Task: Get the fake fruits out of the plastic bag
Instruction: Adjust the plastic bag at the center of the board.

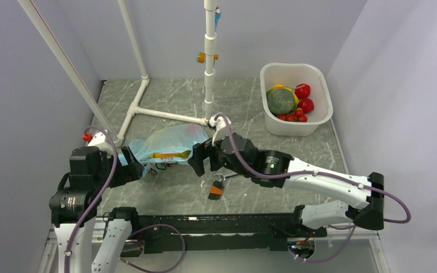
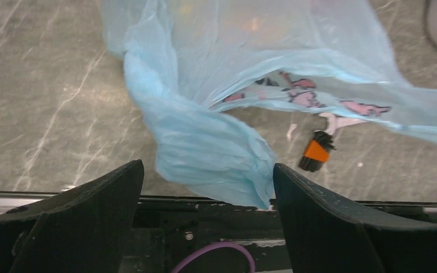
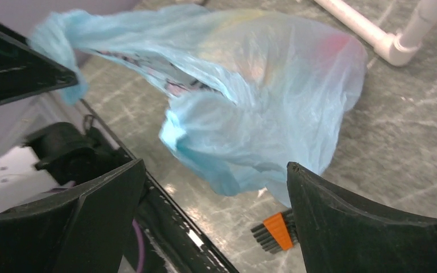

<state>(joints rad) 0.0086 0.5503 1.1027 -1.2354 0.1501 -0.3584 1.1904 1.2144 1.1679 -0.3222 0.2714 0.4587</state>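
My left gripper (image 2: 207,170) and right gripper (image 3: 216,170) are both released, jaws wide, with a plastic bag (image 1: 170,143) fold between each pair (unpinched). The bag is between my arms, a yellow fruit (image 1: 165,154) inside. An orange-and-black item (image 1: 216,190) is just beside it, the white pipe frame (image 1: 170,115) behind, and the white tub (image 1: 293,128) well apart.

Bag (image 1: 173,141): I'm seeing it crumpled, light-blue, translucent, pink-printed; one yellow-orange fruit (image 1: 165,154) is showing at its mouth.
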